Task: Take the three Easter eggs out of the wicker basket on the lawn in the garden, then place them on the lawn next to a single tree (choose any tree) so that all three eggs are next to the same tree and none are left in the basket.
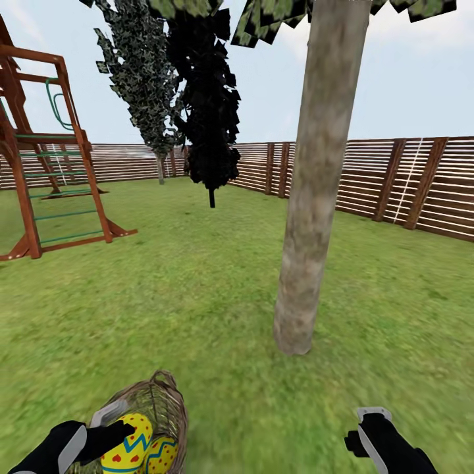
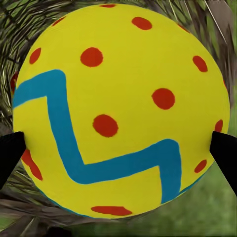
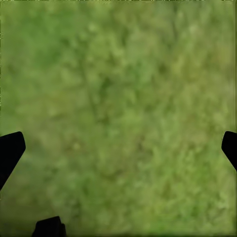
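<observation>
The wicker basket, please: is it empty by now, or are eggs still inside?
Not empty. The wicker basket shows one Easter egg within its rim; whether another is there cannot be told.

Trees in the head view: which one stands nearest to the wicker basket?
The tree with the thick grey-brown trunk, just beyond the wicker basket. The black tree and the grey-green one stand far back by the fence.

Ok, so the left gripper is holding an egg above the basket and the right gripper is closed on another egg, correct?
Not quite. The right gripper is open and holds nothing; the right wrist view shows just lawn between its fingers. The rest stands: the left gripper holds an egg above the basket.
</observation>
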